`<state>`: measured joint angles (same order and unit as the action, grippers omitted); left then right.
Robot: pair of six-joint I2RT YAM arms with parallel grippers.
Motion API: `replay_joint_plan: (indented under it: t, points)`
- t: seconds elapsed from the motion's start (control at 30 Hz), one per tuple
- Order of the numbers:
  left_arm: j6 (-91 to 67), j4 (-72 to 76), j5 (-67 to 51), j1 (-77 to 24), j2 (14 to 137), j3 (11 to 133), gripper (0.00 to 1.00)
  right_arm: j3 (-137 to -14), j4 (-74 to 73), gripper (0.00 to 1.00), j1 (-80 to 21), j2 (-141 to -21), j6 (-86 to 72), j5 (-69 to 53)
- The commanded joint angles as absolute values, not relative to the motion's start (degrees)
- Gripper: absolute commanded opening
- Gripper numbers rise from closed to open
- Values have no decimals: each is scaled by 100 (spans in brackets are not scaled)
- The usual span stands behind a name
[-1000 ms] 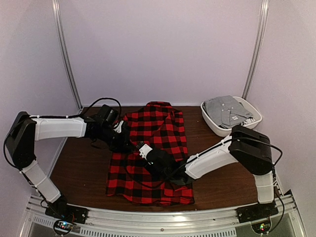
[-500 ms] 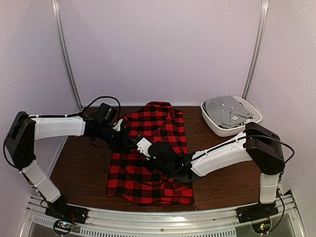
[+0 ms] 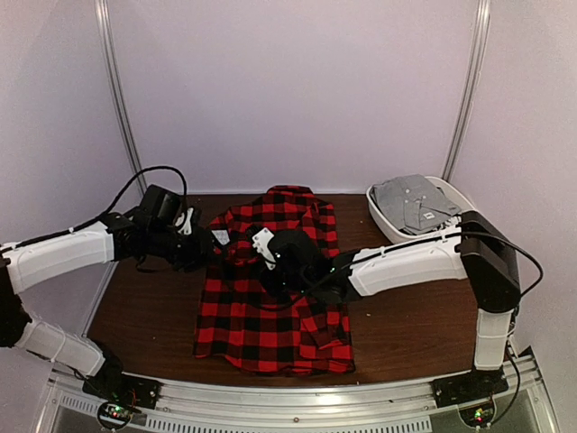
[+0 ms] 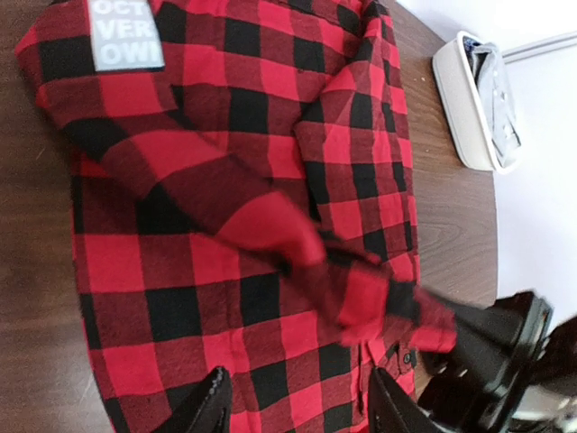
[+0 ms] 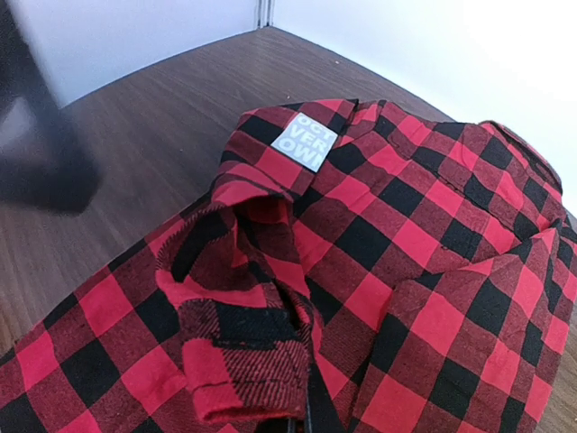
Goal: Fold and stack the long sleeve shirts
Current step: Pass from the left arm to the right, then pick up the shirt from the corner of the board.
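Red-and-black check shirt (image 3: 275, 311) spread flat on the table (image 3: 410, 316) toward its near edge, right gripper (image 3: 255, 253) clamped on the lifted sleeve cuff (image 5: 243, 383) — left gripper (image 4: 296, 408) fingers apart by the shirt's left edge, white basket (image 3: 397, 237) at far right corner.

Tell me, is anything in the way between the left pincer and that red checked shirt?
Nothing visible is. The left pincer hangs open directly over the red-and-black shirt, with no other object between them.

A red-and-black buffalo-check flannel shirt (image 4: 225, 180) lies on the dark wooden worktop (image 4: 36, 280). One cuff is pinched by the blurred black right gripper (image 4: 431, 320). The left gripper (image 4: 297, 408) hangs above it, fingers parted.
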<state>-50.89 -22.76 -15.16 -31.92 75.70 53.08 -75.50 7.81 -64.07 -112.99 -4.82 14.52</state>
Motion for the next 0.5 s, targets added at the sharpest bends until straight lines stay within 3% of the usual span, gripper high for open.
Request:
replay_joint_plan:
  t: [0.0, 0.27, 0.47]
  points:
    - [-5554, -2932, -978, -3286, 6758, 4565, 53, -7991, 172, 0, -6117, -11006, -1046, 923]
    - [-7565, -3532, -110, -4815, 5326, 3258, 48, -8545, -447, 0, -5742, -10952, -1239, 244]
    - [-8365, -3779, 430, -5868, 5756, 3208, 48, -9181, -808, 0, -5459, -11128, -1378, -113]
